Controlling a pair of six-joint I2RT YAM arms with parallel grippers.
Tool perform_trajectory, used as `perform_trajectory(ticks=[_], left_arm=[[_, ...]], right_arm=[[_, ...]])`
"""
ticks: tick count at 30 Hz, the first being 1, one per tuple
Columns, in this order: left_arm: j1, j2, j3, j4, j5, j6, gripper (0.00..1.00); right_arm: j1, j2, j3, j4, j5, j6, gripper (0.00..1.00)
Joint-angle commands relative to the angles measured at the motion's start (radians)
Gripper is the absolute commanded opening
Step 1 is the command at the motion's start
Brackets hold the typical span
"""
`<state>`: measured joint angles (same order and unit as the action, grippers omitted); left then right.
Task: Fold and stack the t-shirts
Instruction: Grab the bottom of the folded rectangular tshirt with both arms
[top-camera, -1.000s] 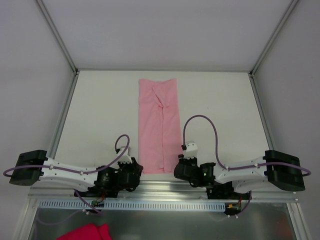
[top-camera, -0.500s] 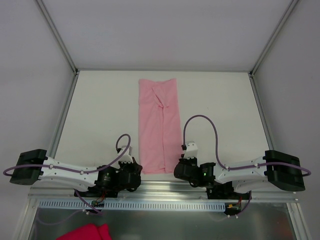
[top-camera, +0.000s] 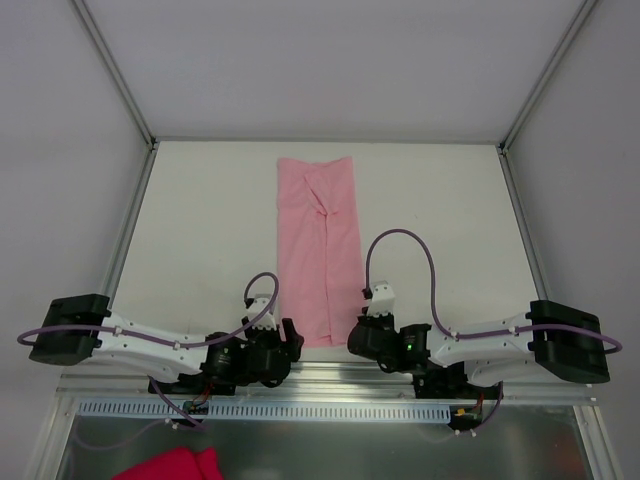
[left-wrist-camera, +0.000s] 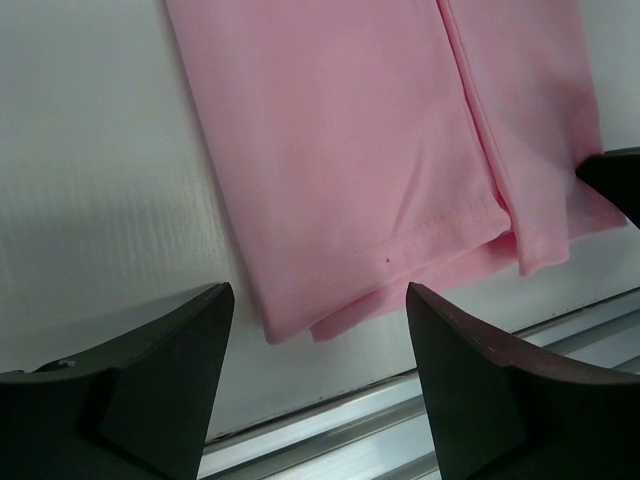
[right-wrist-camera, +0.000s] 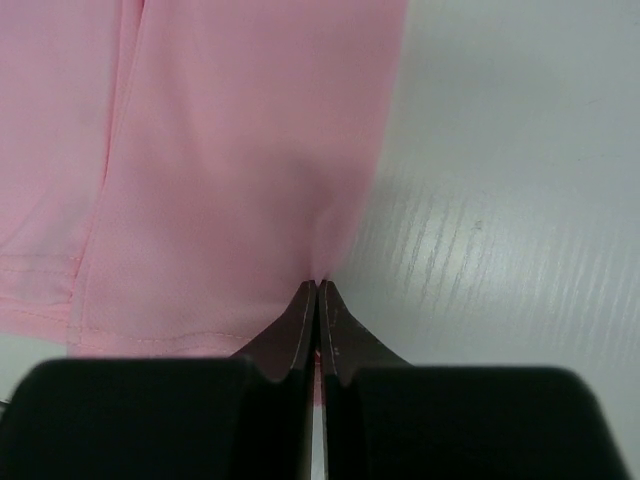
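My right gripper (right-wrist-camera: 318, 288) pinched the t-shirt (top-camera: 318, 240) at its 5 o'clock edge; left gripper (left-wrist-camera: 318, 300) gaped empty by the 7 o'clock corner, table (top-camera: 200, 230) wide beyond.

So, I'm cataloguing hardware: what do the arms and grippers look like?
Left arm and right arm: white links, black joint housings, a looping purple cable each; a green light on the right one. Left gripper and right gripper: dark wedge-shaped fingers.

plain pale pink thin-fabric t-shirt (top-camera: 318, 250): solid colour throughout | flat white counter (top-camera: 200, 230): faint streaked grain | crumpled bright red cloth (top-camera: 170, 465): plain | thin looping cables (top-camera: 400, 233): purple | jointed robot arms (top-camera: 140, 340): white, black joints
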<state>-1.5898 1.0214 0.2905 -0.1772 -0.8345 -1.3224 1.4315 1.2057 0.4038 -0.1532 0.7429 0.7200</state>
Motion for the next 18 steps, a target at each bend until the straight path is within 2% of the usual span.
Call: perform_trajectory(ticks=[1, 3, 6, 7, 10, 12, 13, 18], left_arm=[[-0.03, 0.006, 0.022, 0.015, -0.008, -0.032, 0.71], [-0.038, -0.001, 0.018, -0.008, -0.021, -0.057, 0.68], [-0.048, -0.032, -0.01, 0.025, -0.014, -0.063, 0.56], [-0.05, -0.049, -0.017, 0.034, -0.011, -0.058, 0.47], [-0.048, -0.067, -0.025, 0.032, -0.008, -0.066, 0.44], [-0.05, -0.064, -0.027, 0.025, -0.009, -0.067, 0.49], [-0.05, -0.06, -0.027, 0.025, -0.008, -0.072, 0.6], [-0.05, -0.014, -0.017, -0.005, -0.006, -0.11, 0.73]], right_arm=[[-0.006, 0.002, 0.021, 0.015, 0.015, -0.002, 0.01], [-0.009, 0.0, 0.021, 0.018, 0.016, -0.007, 0.01], [-0.013, -0.005, 0.015, 0.018, 0.015, -0.005, 0.01], [-0.016, -0.006, 0.012, 0.02, 0.016, -0.005, 0.01], [-0.022, -0.015, 0.003, 0.023, 0.015, -0.005, 0.01], [-0.022, -0.026, -0.002, 0.018, 0.013, -0.005, 0.01], [-0.023, -0.029, -0.003, 0.018, 0.013, -0.005, 0.01], [-0.023, -0.077, -0.014, 0.006, 0.012, -0.01, 0.01]])
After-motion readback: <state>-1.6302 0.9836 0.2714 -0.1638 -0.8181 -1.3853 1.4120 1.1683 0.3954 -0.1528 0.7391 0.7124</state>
